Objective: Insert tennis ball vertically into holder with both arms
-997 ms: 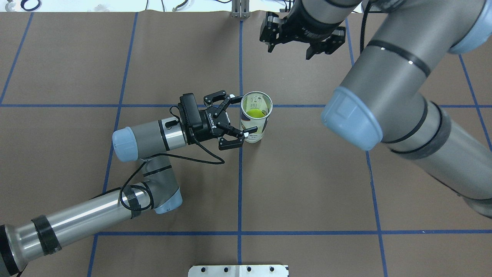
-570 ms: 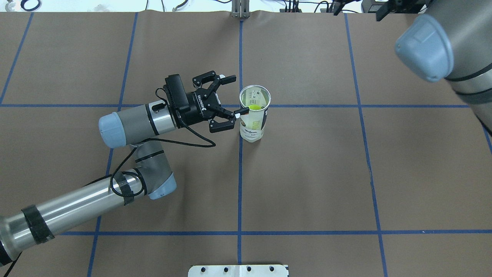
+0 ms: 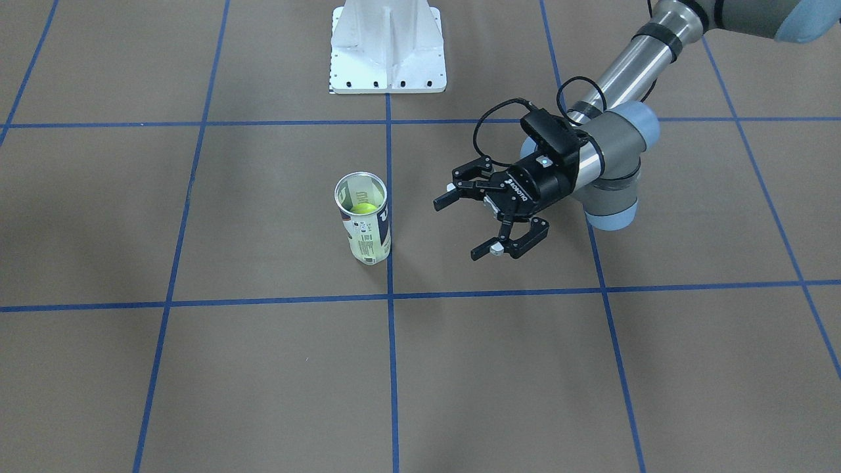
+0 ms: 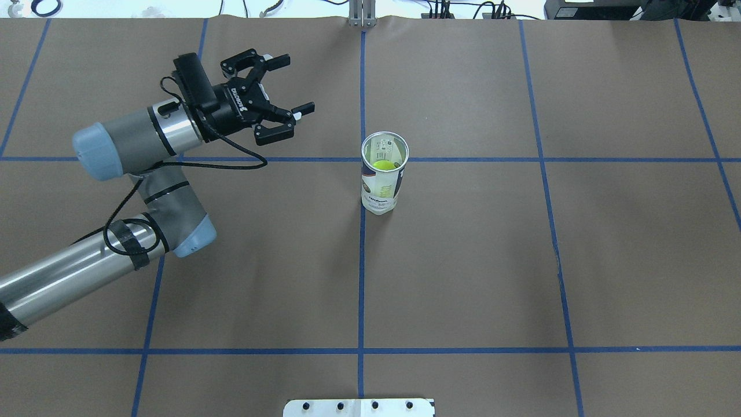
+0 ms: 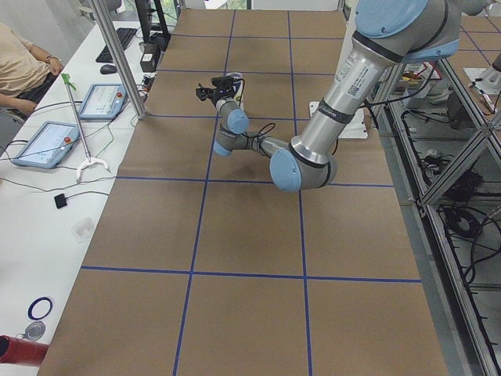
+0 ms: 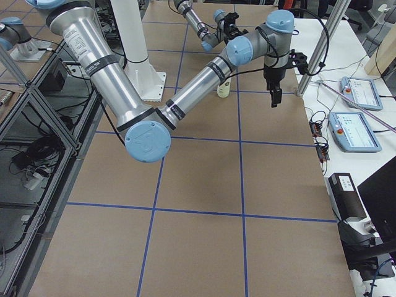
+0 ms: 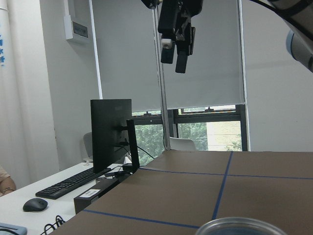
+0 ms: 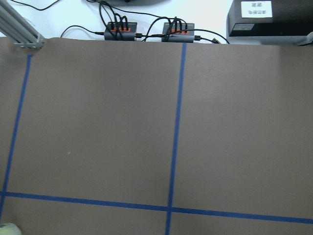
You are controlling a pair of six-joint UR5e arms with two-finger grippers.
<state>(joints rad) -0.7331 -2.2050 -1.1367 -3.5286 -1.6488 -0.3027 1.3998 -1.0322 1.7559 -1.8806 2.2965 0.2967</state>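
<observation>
The holder (image 4: 381,188), a clear can with a white and navy label, stands upright on the brown table, alone. The yellow-green tennis ball (image 4: 382,165) lies inside it, also seen through the open top as the tennis ball (image 3: 363,208) in the holder (image 3: 368,238). My left gripper (image 4: 293,83) is open and empty, well to the left of the holder; facing the robot, the left gripper (image 3: 458,228) hangs to the can's right. My right gripper (image 7: 174,56) hangs high above the table's far edge, fingertips apart and empty; it shows as the right gripper (image 6: 275,99) beyond the holder (image 6: 223,90).
A white pedestal base (image 3: 387,46) stands at the robot's side of the table. Past the far edge is a desk with a monitor (image 7: 110,132), keyboard and tablets (image 5: 102,100). A seated person (image 5: 19,66) is at that desk. An aluminium post (image 4: 362,14) rises at the far edge.
My left gripper has pulled away from the holder, back and to the left, still open. The right arm has swung out of the overhead view. The holder stays upright with the ball inside.
</observation>
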